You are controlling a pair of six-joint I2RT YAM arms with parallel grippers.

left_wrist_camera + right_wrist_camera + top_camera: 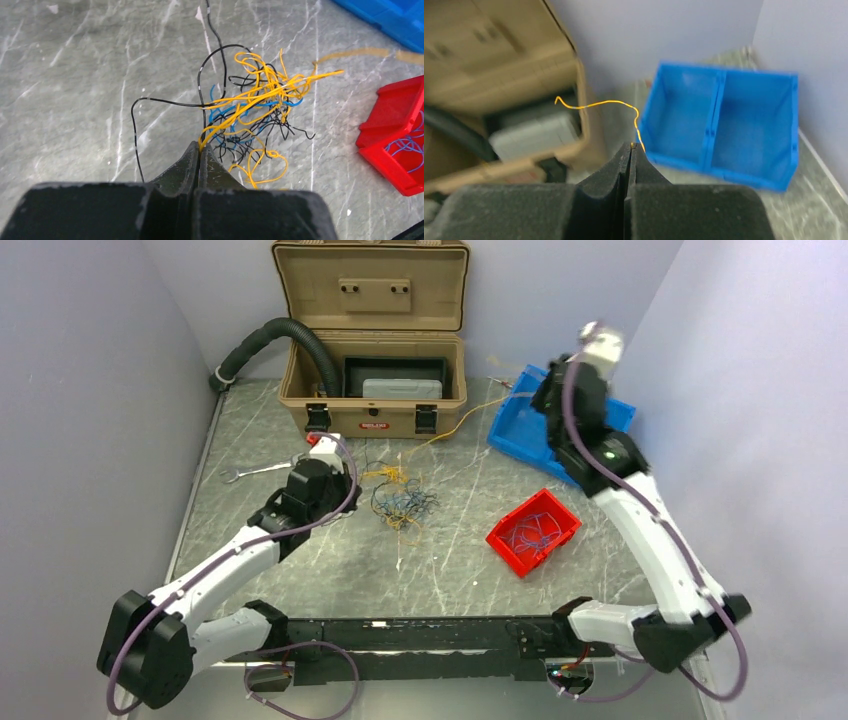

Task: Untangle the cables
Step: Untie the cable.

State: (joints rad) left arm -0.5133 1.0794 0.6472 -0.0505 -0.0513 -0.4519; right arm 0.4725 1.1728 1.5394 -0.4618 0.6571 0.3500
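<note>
Pinching a yellow-orange strand at the edge of the cables [250,112], the left end effector [200,148] is pressed together, low over the middle of the tabletop [450,570]. The right end effector [631,147], also pressed together, holds one yellow wire [594,104] raised near the blue bin [674,160]. The wires look very light, soft and springy, so a free end seems the best grip. The open room is toward the near edge; the red bin [385,125] and the tan case [375,420] limit the other sides.
</note>
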